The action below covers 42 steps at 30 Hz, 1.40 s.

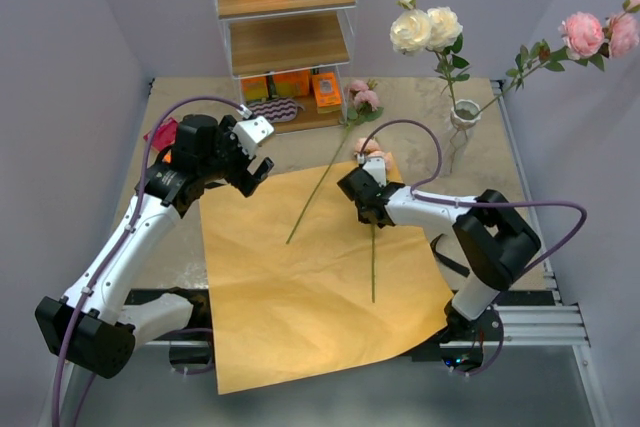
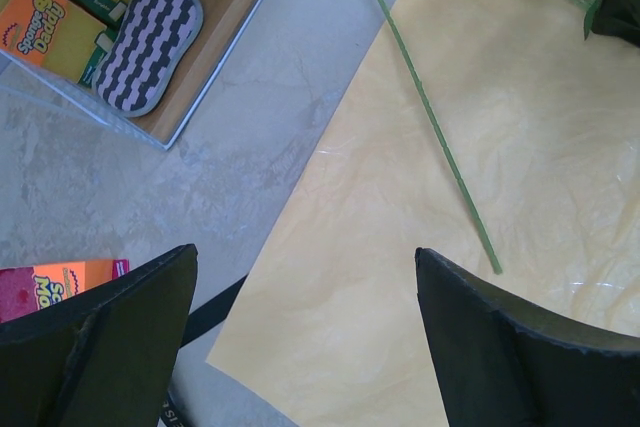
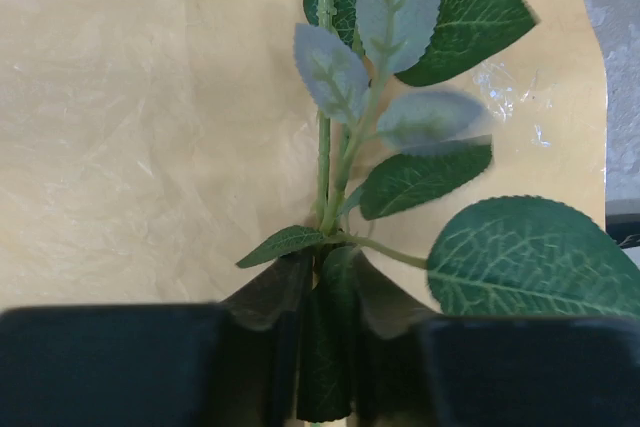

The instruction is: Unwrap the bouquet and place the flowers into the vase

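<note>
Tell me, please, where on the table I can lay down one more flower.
Free: the near-left half of the orange paper, between the loose rose stem and the left arm. Crowded: the far right, where the right gripper clamps a stem near the vase, and the shelf behind.

Wide-apart fingers (image 2: 100, 347) over orange paper sheet (image 2: 540, 197) corner, thin green stem (image 2: 441, 142) on it

Open and bare across the near half of the orange paper sheet (image 1: 300, 327). Crossed further back by a loose diagonal stem (image 1: 318, 192) and a second stem (image 1: 373, 267) pinched in the right end effector (image 1: 365, 202). Hemmed in behind by the shelf rack (image 1: 285, 47); crowded above the vase (image 1: 463, 115) by leaning roses (image 1: 425, 29).
</note>
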Motion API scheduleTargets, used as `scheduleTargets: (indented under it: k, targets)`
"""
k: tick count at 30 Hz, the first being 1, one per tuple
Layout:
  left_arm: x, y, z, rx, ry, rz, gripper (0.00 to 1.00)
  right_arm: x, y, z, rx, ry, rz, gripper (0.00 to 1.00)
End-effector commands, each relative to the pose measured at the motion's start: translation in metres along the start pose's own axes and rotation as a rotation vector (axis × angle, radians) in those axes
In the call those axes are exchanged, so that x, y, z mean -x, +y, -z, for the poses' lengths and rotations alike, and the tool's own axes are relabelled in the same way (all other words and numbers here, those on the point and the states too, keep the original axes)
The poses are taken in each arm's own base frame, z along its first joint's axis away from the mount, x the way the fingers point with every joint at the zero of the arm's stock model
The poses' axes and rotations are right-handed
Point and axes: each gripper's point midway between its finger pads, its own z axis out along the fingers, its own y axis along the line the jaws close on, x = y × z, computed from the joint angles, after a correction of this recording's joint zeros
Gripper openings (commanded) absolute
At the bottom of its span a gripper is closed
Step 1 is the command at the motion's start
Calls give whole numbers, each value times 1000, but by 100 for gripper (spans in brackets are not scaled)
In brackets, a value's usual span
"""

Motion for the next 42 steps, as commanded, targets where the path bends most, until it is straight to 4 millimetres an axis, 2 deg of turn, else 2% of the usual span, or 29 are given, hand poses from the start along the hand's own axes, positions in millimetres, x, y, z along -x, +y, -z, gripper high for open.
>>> scheduleTargets:
  k: [1, 2, 3, 6, 12, 16, 19, 21, 22, 26, 27, 29, 30, 33, 35, 36, 37, 39, 40, 42]
  targets:
    - [12, 2, 6, 7, -47, -15, 94, 24, 17, 6, 29, -19, -51, 28]
    - [12, 2, 6, 7, -48, -16, 94, 28, 16, 7, 22, -24, -46, 34]
    - [12, 2, 6, 7, -48, -16, 94, 35, 15, 7, 19, -31, -53, 44]
    - [13, 3, 6, 8, -50, -16, 94, 47, 6, 2, -2, -37, -75, 52]
    - [12, 3, 7, 10, -44, -20, 94, 60, 1, -14, -11, -46, -76, 54]
    - [14, 4, 8, 14, -47, -21, 94, 55, 5, -27, -14, -13, -62, 53]
    - [16, 5, 10, 15, -51, -23, 94, 53, 8, -34, -3, 0, -66, 52]
    - [16, 6, 10, 20, -49, -26, 94, 50, 8, -36, -3, 9, -63, 47]
    - [16, 6, 10, 20, -49, -26, 94, 51, 9, -36, 5, 7, -66, 43]
    - [15, 5, 10, 17, -44, -26, 94, 60, 11, -29, 26, -17, -90, 19]
    - [14, 5, 10, 15, -43, -26, 94, 70, 11, -19, 45, -47, -107, 9]
    - [14, 4, 9, 14, -41, -21, 94, 86, 10, -4, 73, -98, -129, 1]
    - [15, 4, 9, 12, -45, -23, 94, 102, 8, 12, 97, -144, -147, 0]
    - [17, 5, 9, 9, -46, -15, 94, 124, 3, 42, 135, -209, -143, 0]
    - [19, 6, 8, 11, -42, -10, 93, 145, -3, 74, 189, -293, -122, 0]
    - [17, 7, 7, 15, -30, -7, 93, 151, 3, 89, 257, -323, -102, 0]
    - [18, 9, 6, 18, -25, -7, 93, 169, -1, 121, 325, -440, -67, 0]
    - [19, 11, 6, 31, -28, -7, 93, 182, 6, 160, 443, -560, -18, 0]
    - [20, 12, 7, 34, -31, -3, 93, 200, -4, 198, 491, -705, 14, 0]
    - [28, 16, 8, 55, -58, -2, 93, 213, -7, 239, 568, -839, 58, 0]
